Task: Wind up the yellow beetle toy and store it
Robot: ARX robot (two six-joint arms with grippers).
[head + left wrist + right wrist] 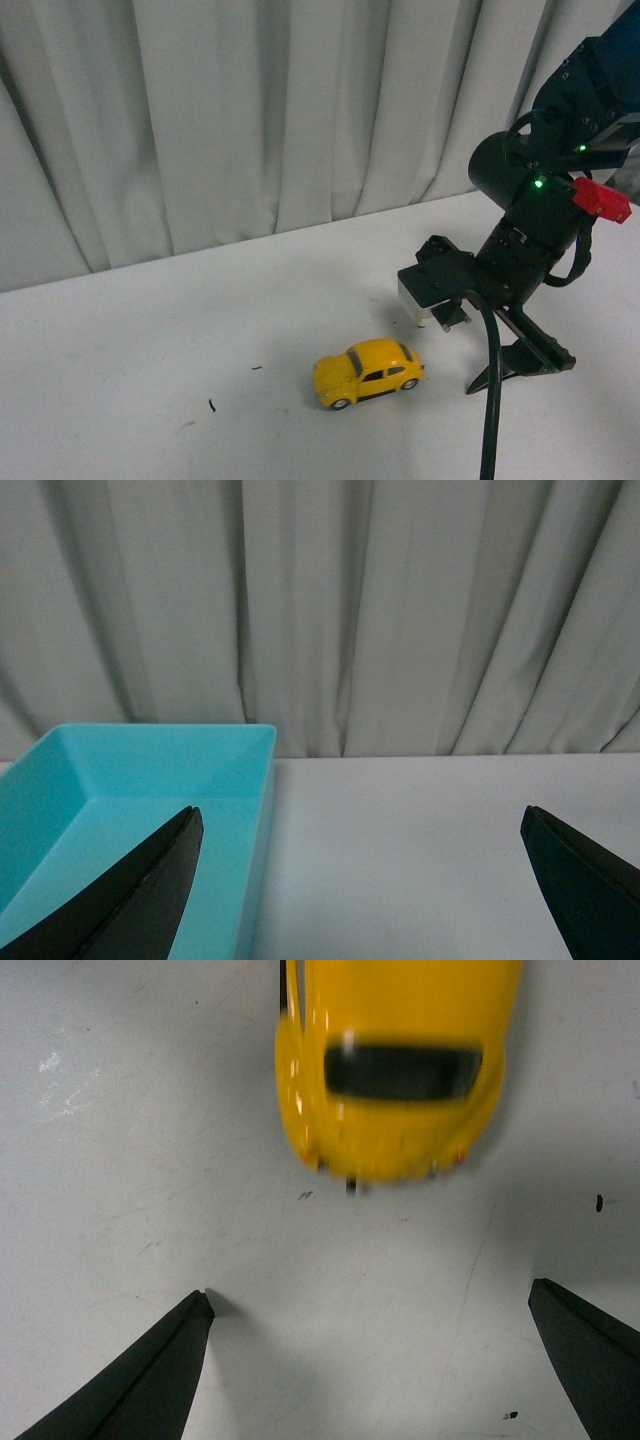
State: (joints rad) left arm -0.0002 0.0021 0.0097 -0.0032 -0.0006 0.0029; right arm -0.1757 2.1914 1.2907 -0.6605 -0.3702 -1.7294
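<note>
In the front view the yellow beetle toy [367, 373] stands on its wheels on the white desk [140, 340]; the right gripper [518, 372] hangs just beside the toy, on the robot's right of it, its fingers [545, 352] pointing down and spread wide with nothing between them; a pleated grey curtain [250, 120] hangs well behind the toy; a few dark specks [212, 404] lie on the desk to the toy's other side.

In the left wrist view the left gripper [360, 900] has its fingers [150, 890] wide apart and empty; one finger shows in front of the turquoise box [120, 780], which sits open on the desk before the curtain.

In the right wrist view the toy lies just beyond the fingertips of the right gripper, not touching them; the fingers [150, 1380] are wide and hold nothing.
</note>
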